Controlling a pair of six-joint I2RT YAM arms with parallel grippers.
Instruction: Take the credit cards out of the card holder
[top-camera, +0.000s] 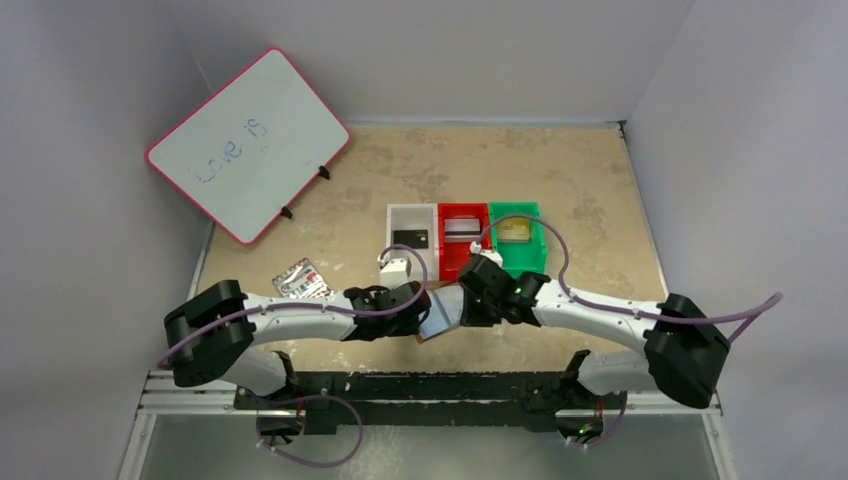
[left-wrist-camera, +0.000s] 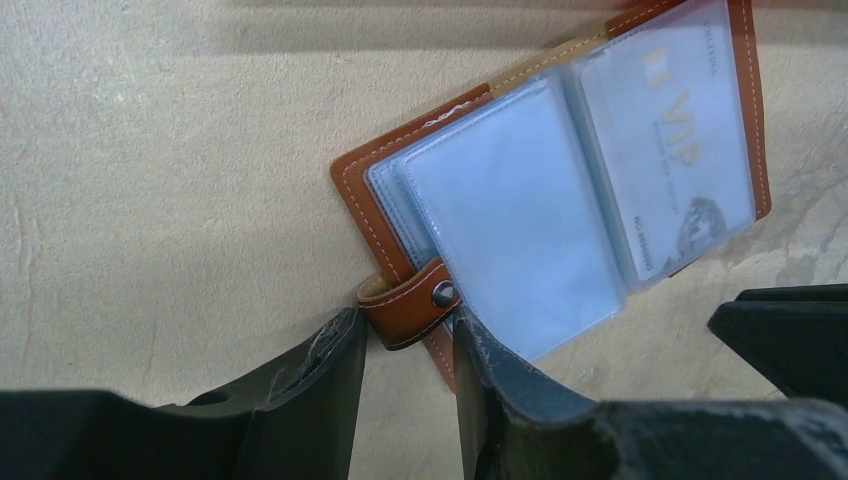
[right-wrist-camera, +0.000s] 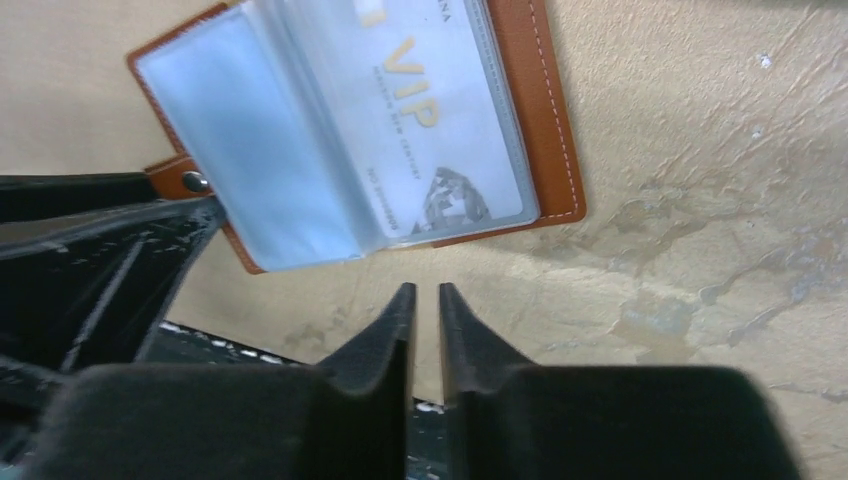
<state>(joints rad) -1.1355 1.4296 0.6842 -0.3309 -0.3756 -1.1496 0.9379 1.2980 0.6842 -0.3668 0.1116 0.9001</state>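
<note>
**One VIP card left in the open holder**

The beige table (top-camera: 600, 200) carries a row of white, red and green plastic bins (top-camera: 463, 207), each holding one of the credit cards (top-camera: 411, 239). Near the table's front edge, between the two arms, lies the brown leather bifold card holder (right-wrist-camera: 540, 110). It is spread open with its shiny clear plastic sleeves (left-wrist-camera: 510, 220) facing up.

The left gripper (left-wrist-camera: 405, 325) straddles the holder's snap tab (left-wrist-camera: 412, 305) but is still part open, not yet pinning the holder down. The right gripper (right-wrist-camera: 427, 295) hangs just beside the holder's edge, its fingers nearly pressed together on nothing.

A silvery plastic card with gold "VIP" lettering (right-wrist-camera: 440, 120) sits inside the sleeve farther from the tab. The holder is light and floppy, so it needs an anchor. The card is thin, stiff and slick, best taken by its edge at the sleeve mouth, though glare hides which side that mouth is on.
</note>
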